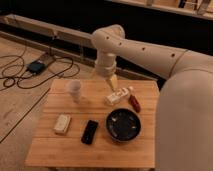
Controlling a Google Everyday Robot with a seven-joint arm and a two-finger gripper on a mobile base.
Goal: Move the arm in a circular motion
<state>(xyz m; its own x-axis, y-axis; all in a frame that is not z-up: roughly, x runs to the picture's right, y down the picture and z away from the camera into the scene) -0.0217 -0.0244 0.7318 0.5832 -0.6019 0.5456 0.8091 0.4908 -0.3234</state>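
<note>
The arm (pixel 150 52) is cream-white, made of thick tubular segments with small dark holes. It reaches in from the right, bends at a rounded joint (pixel 107 39) and points down over the far edge of the wooden table (pixel 60 147). My gripper (pixel 113 81) is the small tan tip at its end. It hangs well above the table's back edge, beside a white bottle (pixel 116 96) lying on its side. It holds nothing that I can see.
On the table stand a white cup (pixel 74 90), a red object (pixel 134 102), a black bowl (pixel 123 124), a black flat device (pixel 90 131) and a cream rectangular block (pixel 62 124). Cables and a blue box (pixel 36 66) lie on the floor at left.
</note>
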